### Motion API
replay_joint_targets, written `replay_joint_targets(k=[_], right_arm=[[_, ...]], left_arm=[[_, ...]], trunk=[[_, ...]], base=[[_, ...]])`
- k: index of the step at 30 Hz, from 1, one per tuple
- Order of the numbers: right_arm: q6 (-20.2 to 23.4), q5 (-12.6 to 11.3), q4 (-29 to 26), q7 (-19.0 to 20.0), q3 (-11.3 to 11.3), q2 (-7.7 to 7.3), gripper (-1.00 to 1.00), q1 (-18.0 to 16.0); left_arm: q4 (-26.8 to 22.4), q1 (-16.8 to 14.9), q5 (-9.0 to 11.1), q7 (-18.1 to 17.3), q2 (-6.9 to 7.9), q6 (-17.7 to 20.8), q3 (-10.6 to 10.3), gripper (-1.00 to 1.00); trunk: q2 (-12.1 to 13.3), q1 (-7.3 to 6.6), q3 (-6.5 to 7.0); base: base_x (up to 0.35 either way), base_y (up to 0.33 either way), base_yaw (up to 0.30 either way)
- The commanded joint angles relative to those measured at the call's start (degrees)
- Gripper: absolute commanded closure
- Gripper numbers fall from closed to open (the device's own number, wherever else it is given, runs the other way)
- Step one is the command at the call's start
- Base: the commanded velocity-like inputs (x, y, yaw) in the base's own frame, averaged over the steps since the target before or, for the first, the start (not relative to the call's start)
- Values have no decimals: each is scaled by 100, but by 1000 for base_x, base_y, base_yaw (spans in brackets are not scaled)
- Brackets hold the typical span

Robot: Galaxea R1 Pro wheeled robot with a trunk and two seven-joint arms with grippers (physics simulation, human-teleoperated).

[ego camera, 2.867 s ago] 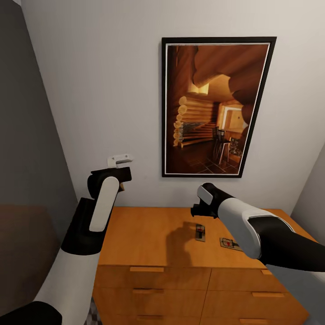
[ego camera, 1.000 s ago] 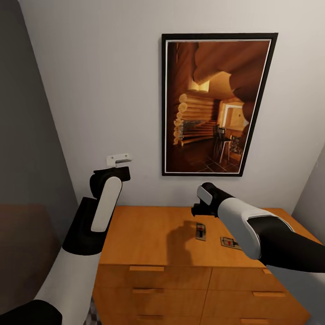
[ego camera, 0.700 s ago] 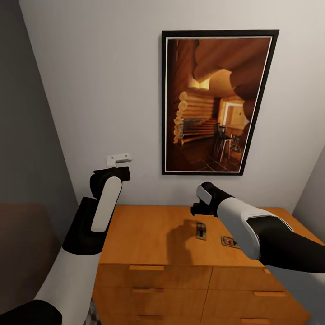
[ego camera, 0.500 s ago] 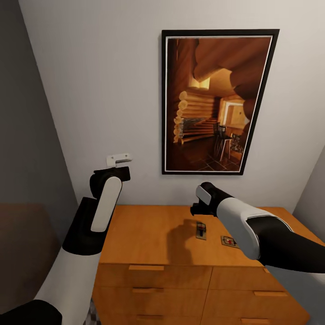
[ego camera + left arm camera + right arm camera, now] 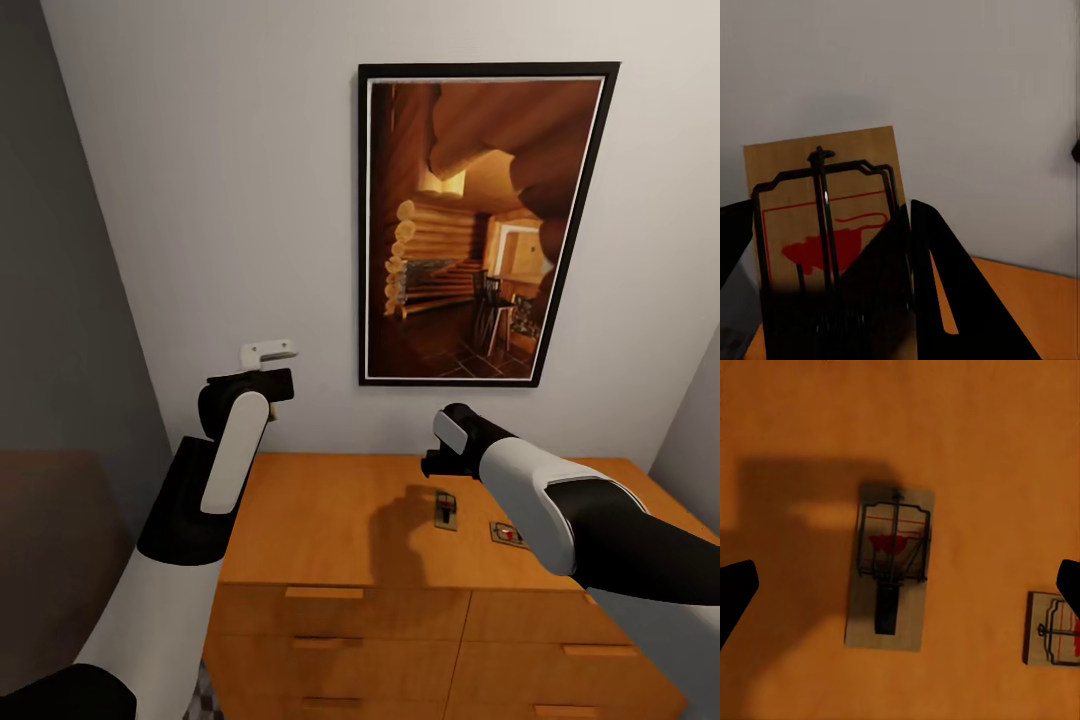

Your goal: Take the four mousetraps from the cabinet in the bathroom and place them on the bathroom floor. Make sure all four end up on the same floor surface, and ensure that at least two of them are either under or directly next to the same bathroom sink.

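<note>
The cabinet (image 5: 400, 525) stands against the wall under the framed log-cabin picture (image 5: 475, 225), its orange top showing between both arms. Over the last few seconds the whole scene has slid slightly in the head view, so the robot's head or trunk is shifting; the arms themselves have barely moved.

The left gripper (image 5: 832, 300) is raised beside the wall, its fingers pinching one mousetrap (image 5: 825, 225) by the lower end, board upright and printed face to the wrist camera.

The right gripper (image 5: 900, 592) hovers above the cabinet top with its fingers spread wide, directly over a second mousetrap (image 5: 892, 577) lying flat; a third mousetrap (image 5: 1054, 628) rests just beside that one, apart from it.

I judge the right arm is lined up for a descent and pinch. No trap has reached the floor yet from what shows.
</note>
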Motion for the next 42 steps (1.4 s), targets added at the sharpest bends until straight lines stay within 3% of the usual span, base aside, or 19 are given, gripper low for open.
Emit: replay_joint_targets(k=[1,16,23,42], right_arm=[[23,-60,-9,-37,38,1,-100,-3],[20,-60,-17,-28,38,-5,-100,-3],[8,-54,-19,-27,38,-6,-100,-3],[4,-55,-28,-27,38,2,-100,-3]], left_arm=[[-4,-9,33,35,1,35,-5,100],[-4,-46,33,-305,4,35,-13,100],[-4,-52,33,-335,5,35,-14,100],[-4,-51,33,-410,14,35,-14,100]], trunk=[[-49,24,-28],[-89,46,-45],[-289,156,-135],[-289,156,-135]], base=[[0,0,0],[0,0,0],[0,0,0],[0,0,0]])
